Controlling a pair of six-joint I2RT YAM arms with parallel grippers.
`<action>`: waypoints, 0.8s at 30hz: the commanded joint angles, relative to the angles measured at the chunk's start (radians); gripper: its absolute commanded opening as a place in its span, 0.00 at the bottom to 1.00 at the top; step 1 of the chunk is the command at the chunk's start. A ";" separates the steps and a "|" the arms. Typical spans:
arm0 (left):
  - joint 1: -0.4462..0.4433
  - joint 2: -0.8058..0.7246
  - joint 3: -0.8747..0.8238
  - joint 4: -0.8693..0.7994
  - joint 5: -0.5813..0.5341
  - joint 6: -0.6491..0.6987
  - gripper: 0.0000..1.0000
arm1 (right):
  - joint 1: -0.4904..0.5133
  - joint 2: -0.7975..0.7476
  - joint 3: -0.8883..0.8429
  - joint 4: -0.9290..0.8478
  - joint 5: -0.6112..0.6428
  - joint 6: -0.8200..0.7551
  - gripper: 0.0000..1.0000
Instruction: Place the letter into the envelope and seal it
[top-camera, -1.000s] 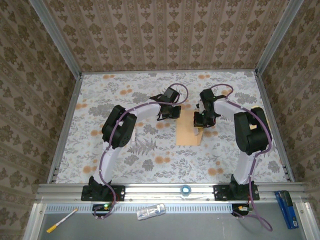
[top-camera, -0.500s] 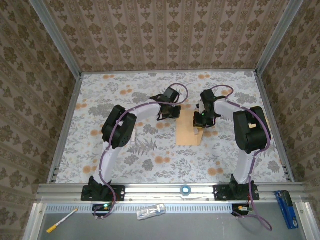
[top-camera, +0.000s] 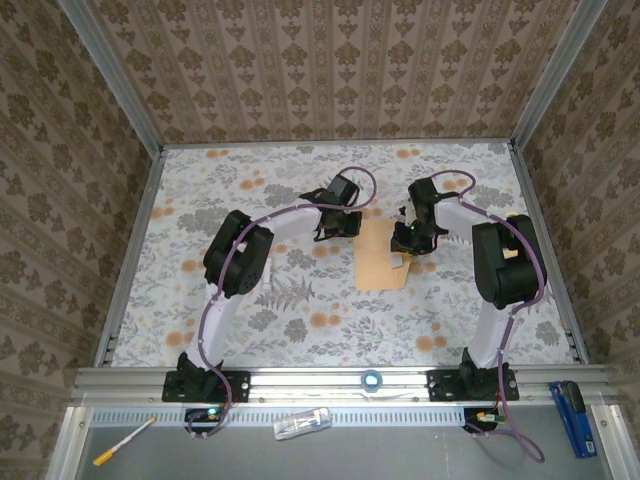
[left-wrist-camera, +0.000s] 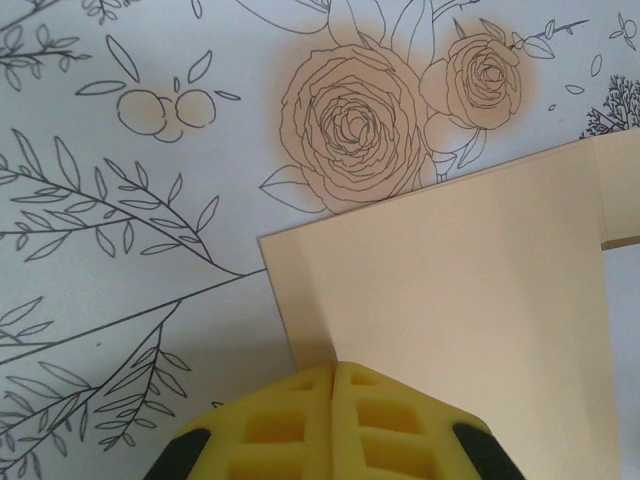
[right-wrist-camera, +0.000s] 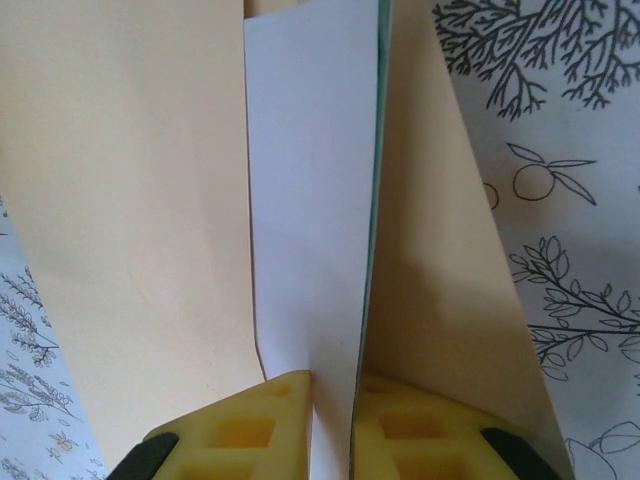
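**Two-arm cell with both grippers at the envelope**

Overhead view. A plain tan kraft-paper envelope (top-camera: 376, 265), oblong in shape, lies flat on the white tablecloth (top-camera: 250, 180), which is printed with line-drawn roses and leafy sprigs. It sits right of the table's centre, between the two wrists.

Left arm. The left gripper (left-wrist-camera: 333, 400) has its yellow fingertips pressed together with no gap. They sit at the envelope's left edge, close to one corner. The left wrist view does not settle whether paper is pinched between them.

Right arm. The right gripper (right-wrist-camera: 333, 412) is around the letter (right-wrist-camera: 312, 200), a whitish rectangular sheet with a thin dark green border. The sheet stands on edge between the two yellow pads and touches only the right one. Tan envelope paper rises on each side of the letter, a broad panel to the left and a narrower slanting one to the right.

Near rail. A small blue-rimmed tape roll (top-camera: 372, 380) sits on the aluminium rail. On the grey shelf below it are a clear packet (top-camera: 302, 423), a yellow-tipped pen (top-camera: 122, 442) and a blue oblong tool (top-camera: 572, 405). Any print on these three is too small to read.
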 joint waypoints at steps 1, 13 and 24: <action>-0.005 0.016 -0.045 -0.088 0.009 -0.010 0.00 | -0.004 -0.025 -0.010 -0.024 0.026 0.010 0.18; -0.003 0.016 -0.044 -0.092 0.008 -0.010 0.00 | -0.010 -0.054 -0.032 0.000 0.083 0.036 0.34; -0.003 0.016 -0.050 -0.091 0.007 -0.011 0.00 | -0.012 -0.012 -0.031 0.013 0.075 0.039 0.25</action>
